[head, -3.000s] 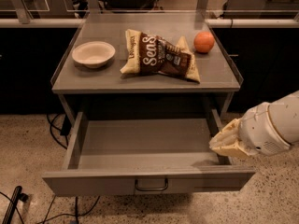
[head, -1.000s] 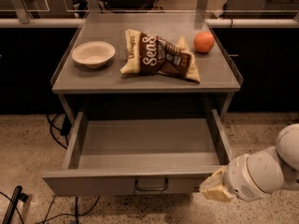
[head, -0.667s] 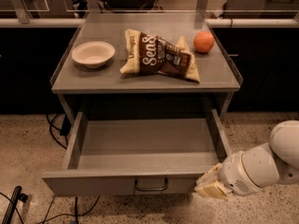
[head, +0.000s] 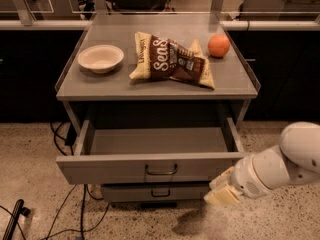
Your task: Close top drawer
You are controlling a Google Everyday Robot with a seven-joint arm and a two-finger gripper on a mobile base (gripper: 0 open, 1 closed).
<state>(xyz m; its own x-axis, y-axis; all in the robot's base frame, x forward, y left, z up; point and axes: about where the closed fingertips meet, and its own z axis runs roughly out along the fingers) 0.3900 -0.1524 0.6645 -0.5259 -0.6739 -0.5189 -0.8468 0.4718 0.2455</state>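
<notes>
My claw [head: 223, 193], pale & blocky, sits low, just beside the front-right corner of the top drawer [head: 115, 168]. Drawer's flat grey metal, wide & shallow, standing open w/ a thin dark bar handle [head: 161, 170] mid-front. Claw clenched or released: can't tell.

Warm, rather dim light falls from overhead. The grey cabinet top [head: 230, 76] is darker than the speckled floor, with a faint sheen toward its back edge, and the white bowl [head: 100, 58] and the orange [head: 218, 45] cast short, soft shadows on it. The open top drawer [head: 110, 171] sits in the top's shade, darkest at its rear. The pale gripper [head: 222, 193], low right by the drawer's front corner, throws a diffuse shadow on the speckled floor [head: 40, 149]. The areas either side of the cabinet are nearly black.
</notes>
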